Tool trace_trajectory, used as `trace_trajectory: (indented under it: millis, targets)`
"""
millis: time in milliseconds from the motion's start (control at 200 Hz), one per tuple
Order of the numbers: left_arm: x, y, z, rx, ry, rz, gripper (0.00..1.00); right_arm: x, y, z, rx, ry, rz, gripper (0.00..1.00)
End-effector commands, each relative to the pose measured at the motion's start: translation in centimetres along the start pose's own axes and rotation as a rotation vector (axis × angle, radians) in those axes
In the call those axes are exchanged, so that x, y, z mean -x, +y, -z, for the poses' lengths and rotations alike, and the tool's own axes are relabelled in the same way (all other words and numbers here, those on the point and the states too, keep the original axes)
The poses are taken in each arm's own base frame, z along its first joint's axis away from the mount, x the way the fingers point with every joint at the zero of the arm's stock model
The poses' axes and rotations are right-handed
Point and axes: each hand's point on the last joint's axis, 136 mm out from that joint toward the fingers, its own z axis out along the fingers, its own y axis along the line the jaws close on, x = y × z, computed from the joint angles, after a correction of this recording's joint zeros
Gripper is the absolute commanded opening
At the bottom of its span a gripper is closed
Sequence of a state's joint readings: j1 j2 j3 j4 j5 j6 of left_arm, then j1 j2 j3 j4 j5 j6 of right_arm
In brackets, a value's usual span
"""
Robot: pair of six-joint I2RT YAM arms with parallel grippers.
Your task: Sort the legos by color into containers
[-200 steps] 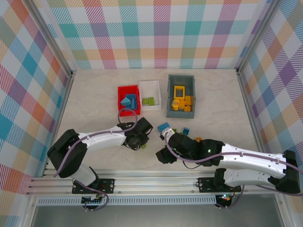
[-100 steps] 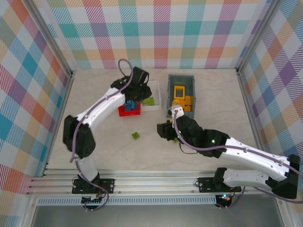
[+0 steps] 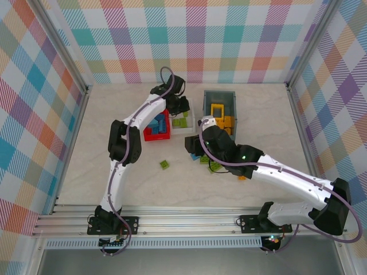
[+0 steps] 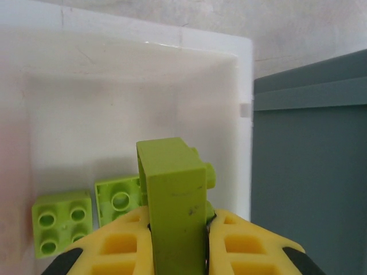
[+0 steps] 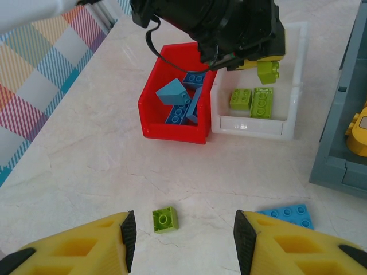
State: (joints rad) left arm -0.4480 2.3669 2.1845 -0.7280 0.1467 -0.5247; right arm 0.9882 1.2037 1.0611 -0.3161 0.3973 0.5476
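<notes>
Our left hand (image 4: 178, 235), clamped on a lime brick (image 4: 172, 183), hangs over the white bin (image 4: 229, 86); we should release low, clear of its walls. Our right hand (image 5: 182, 243), spread apart and apparently empty, hovers near a loose green brick (image 5: 164, 219).

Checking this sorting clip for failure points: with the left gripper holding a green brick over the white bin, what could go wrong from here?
1. The left gripper pinches the lime brick by one end, near the white bin's wall beside the grey bin; released, it might tumble into the wrong bin.
2. The open right gripper hangs over a loose green brick with a blue brick beside one finger; descending, that finger could knock it.
</notes>
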Motion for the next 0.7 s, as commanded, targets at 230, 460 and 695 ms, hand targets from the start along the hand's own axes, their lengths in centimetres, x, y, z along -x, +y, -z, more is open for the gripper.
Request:
trace_trajectory:
  millis: [230, 460, 695]
  targets:
    - [-0.2, -0.5, -0.2, -0.078, 0.031, -0.013, 0.41, 0.2, 0.2, -0.1, 0.029, 0.0, -0.04, 0.51]
    - [0.7, -2.0, 5.0, -0.121, -0.043, -0.022, 0.52, -0.5, -0.1, 0.3, 0.032, 0.016, -0.055, 0.51]
    - [0.5, -3.1, 12.5, -0.159, -0.166, -0.011, 0.51, -1.1, -1.9, 1.6, -0.031, 0.029, -0.068, 0.51]
